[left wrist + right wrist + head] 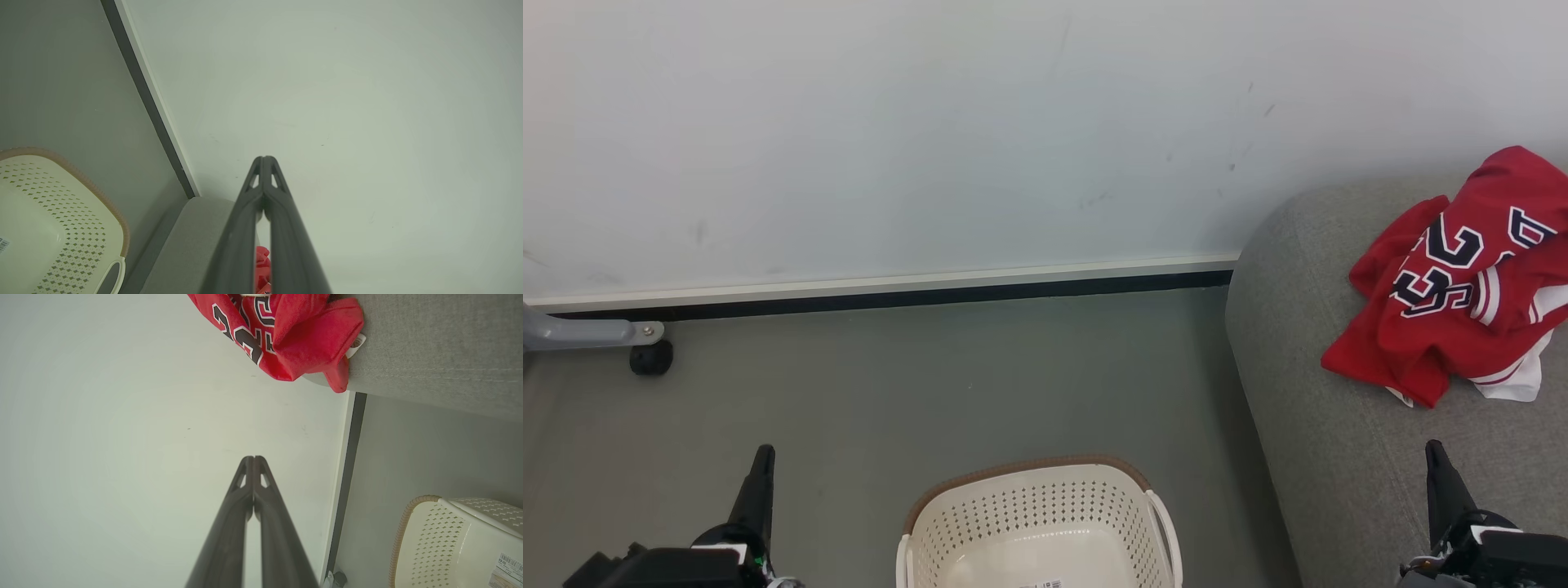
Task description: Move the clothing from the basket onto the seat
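Both the left gripper [763, 457] and the right gripper [1436, 451] are pressed together and hold nothing. The basket [1029, 505] at six o'clock looks empty. The clothing [1437, 335] lies heaped on the seat [1327, 478] at two o'clock. The transfer is not yet done, so the next move is to grasp the clothing and put it in the basket.

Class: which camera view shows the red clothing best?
The head view: the clothing lies nearly whole on the seat, lettering visible. The right wrist view crops it at the top edge; the left wrist view, a red sliver behind the left pincer.
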### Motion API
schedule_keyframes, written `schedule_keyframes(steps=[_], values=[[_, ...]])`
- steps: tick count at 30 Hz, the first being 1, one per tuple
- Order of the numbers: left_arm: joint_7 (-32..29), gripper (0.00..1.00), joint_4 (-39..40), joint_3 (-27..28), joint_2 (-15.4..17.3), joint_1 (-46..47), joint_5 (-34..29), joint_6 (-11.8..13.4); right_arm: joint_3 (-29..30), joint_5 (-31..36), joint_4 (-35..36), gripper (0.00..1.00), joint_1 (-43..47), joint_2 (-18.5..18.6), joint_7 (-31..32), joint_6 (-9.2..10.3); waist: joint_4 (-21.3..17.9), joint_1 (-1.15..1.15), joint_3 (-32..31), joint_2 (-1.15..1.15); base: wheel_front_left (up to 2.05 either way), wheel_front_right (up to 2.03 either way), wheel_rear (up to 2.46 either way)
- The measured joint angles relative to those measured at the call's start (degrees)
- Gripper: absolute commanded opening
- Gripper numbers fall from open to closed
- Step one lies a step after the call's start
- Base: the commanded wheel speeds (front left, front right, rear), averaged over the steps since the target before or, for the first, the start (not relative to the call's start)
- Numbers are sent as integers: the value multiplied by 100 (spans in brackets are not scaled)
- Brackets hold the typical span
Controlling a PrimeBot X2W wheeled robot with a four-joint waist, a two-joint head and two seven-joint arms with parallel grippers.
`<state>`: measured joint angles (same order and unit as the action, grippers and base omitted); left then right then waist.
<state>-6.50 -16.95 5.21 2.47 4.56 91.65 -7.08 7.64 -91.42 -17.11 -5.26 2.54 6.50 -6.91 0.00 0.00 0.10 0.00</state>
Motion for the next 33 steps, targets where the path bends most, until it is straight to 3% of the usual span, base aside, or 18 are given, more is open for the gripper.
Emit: schedule_keyframes(steps=[33], values=[[0, 0, 0, 0, 0, 0, 3, 0, -1, -1, -1, 0, 0, -1, 0, 0, 0, 0, 0, 0, 0, 0, 0]])
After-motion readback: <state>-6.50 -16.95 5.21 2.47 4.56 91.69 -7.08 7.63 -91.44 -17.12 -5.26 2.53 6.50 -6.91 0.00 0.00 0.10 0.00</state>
